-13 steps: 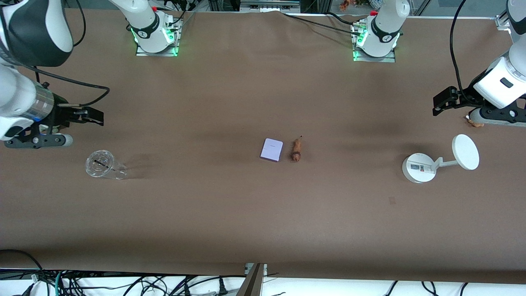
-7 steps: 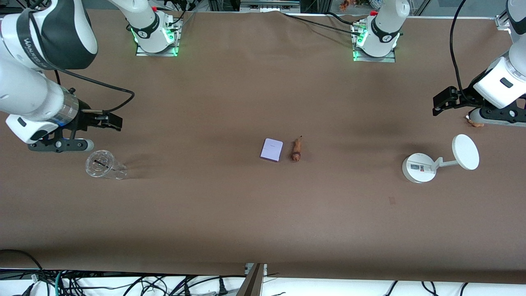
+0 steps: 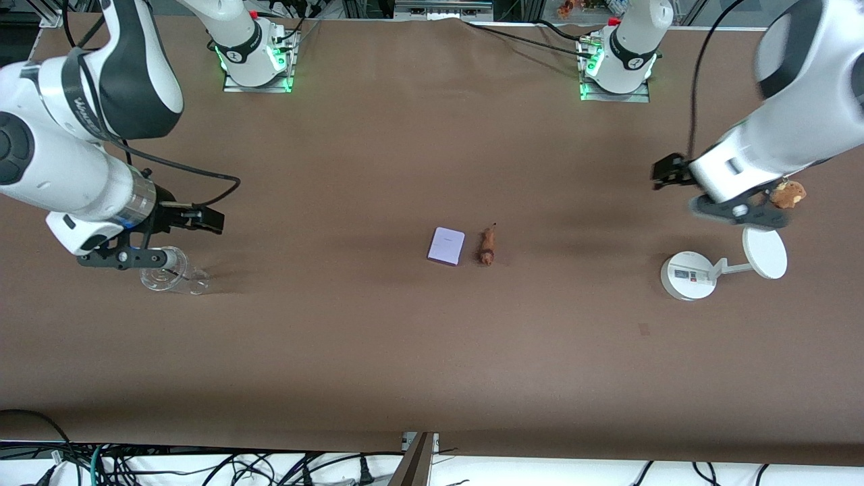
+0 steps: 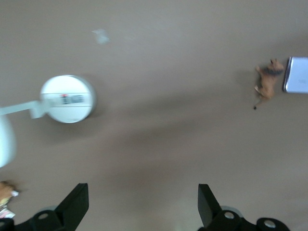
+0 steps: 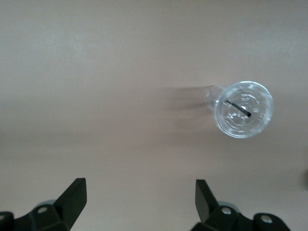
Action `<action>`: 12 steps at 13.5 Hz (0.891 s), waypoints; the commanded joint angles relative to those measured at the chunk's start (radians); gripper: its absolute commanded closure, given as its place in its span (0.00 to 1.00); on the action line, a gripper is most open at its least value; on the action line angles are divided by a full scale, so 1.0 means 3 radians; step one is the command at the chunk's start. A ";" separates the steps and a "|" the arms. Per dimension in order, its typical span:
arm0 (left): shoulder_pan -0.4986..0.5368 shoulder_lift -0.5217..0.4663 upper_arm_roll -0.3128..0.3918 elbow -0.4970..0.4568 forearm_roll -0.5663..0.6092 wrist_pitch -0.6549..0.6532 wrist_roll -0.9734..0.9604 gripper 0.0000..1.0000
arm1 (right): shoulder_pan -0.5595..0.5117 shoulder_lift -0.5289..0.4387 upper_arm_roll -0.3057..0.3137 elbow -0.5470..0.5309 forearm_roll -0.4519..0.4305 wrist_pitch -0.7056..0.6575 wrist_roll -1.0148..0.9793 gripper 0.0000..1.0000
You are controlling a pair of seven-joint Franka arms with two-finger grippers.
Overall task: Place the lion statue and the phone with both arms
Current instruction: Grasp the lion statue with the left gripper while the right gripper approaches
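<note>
On the brown tabletop [image 3: 378, 351], near its middle, the small flat lavender-white phone [image 3: 446, 246] with rounded corners lies flat. Just beside it, toward the left arm's end, lies the tiny reddish-brown lion statue [image 3: 486, 246], stretched out with its thin tail pointing toward the robots' bases and its darker mane end nearer the front camera. The two are close but not touching. The left wrist view shows the same pair side by side, the lion statue [image 4: 267, 83] next to the phone [image 4: 297, 74].

The left pincer [image 3: 665, 172] hangs in the air over bare tabletop at the left arm's end, its black fingers [image 4: 76, 204] spread wide with nothing between them. Below it stands a white stand with a round base and a disc on a short arm [image 3: 722, 263]. A small fluffy tan plush toy [image 3: 787, 194] sits just beside the arm's wrist.

The right pincer [image 3: 206, 219] hangs over the right arm's end of the tabletop, its fingers [image 5: 72, 199] likewise wide apart and empty. A clear plastic cup with a slotted lid [image 3: 170, 273] stands upright there, partly under the wrist.
</note>
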 commanded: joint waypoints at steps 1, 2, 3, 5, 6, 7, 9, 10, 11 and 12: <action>-0.0201 0.0372 -0.0082 0.0083 -0.0079 0.0211 -0.0291 0.00 | 0.0116 0.0145 0.0000 0.0057 0.0047 0.0137 0.0235 0.00; -0.0364 0.0479 -0.0082 0.0082 -0.0074 0.0375 -0.0530 0.00 | 0.0157 0.0186 0.0000 0.0057 0.0047 0.0184 0.0322 0.00; -0.0518 0.0587 -0.0082 0.0082 -0.0034 0.0539 -0.0740 0.00 | 0.0198 0.0226 0.0000 0.0057 0.0047 0.0225 0.0394 0.00; -0.0718 0.0832 -0.0082 0.0062 -0.0033 0.0998 -0.0936 0.00 | 0.0270 0.0318 0.0000 0.0057 0.0052 0.0316 0.0507 0.00; -0.0820 0.0960 -0.0082 0.0062 -0.0033 0.1218 -0.1033 0.00 | 0.0326 0.0354 0.0000 0.0057 0.0052 0.0357 0.0548 0.00; -0.0892 0.1072 -0.0082 0.0057 -0.0033 0.1438 -0.1125 0.00 | 0.0377 0.0380 0.0000 0.0057 0.0052 0.0398 0.0624 0.00; -0.0979 0.1257 -0.0082 0.0052 -0.0028 0.1761 -0.1146 0.00 | 0.0459 0.0446 0.0000 0.0057 0.0052 0.0511 0.0879 0.00; -0.1040 0.1374 -0.0082 0.0052 -0.0028 0.1975 -0.1172 0.00 | 0.0505 0.0472 0.0000 0.0057 0.0052 0.0547 0.0951 0.00; -0.1172 0.1492 -0.0067 0.0026 -0.0028 0.2159 -0.1278 0.00 | 0.0541 0.0508 0.0005 0.0057 0.0052 0.0583 0.0987 0.00; -0.1270 0.1584 -0.0057 0.0006 0.0013 0.2298 -0.1461 0.00 | 0.0546 0.0518 0.0000 0.0057 0.0052 0.0598 0.0993 0.00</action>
